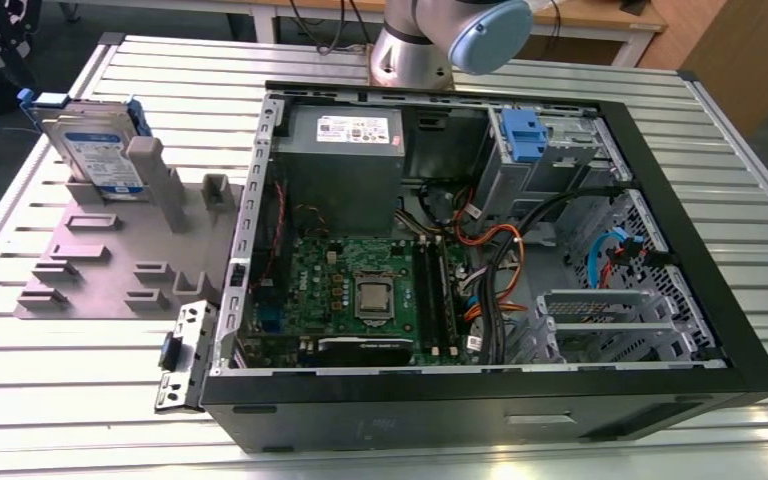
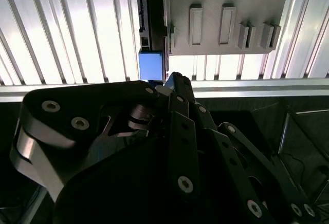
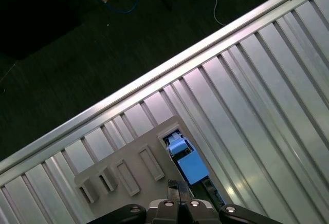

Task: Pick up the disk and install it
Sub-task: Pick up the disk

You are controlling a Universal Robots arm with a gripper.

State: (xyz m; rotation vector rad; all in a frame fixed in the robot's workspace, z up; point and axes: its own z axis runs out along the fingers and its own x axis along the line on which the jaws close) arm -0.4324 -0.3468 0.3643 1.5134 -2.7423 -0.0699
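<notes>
Status: pick not done, install not done. My gripper point(image 2: 172, 77) has its fingers drawn together with nothing between them, so I'm holding nothing. In the second wrist view the tips sit just beside the blue bracket point(image 2: 151, 66) at the end of the disk point(image 1: 91, 150); I can't tell whether they touch it. The disk stands upright on edge in the grey fixture point(image 1: 117, 260) on the slatted table point(image 1: 77, 400), at the exterior view's left, well apart from the open computer case point(image 1: 491, 400). Judging by that, the whole job is left: grasp, lift, carry over, seat. Inside the case: power supply point(image 1: 344, 135) at the far side, motherboard point(image 1: 357, 290) in the middle, metal drive cage point(image 1: 551, 150) in the far corner at the exterior view's right, with a small blue clip point(image 1: 524, 130) on it. That cage looks like the likely home for the disk, my guess only. In the way: the case's raised side wall between fixture and interior, and a bundle of orange and black cables point(image 1: 491, 250) running just beside the cage. The fixture's upright posts point(image 1: 147, 165) stand close against the disk's face, so little room there.
</notes>
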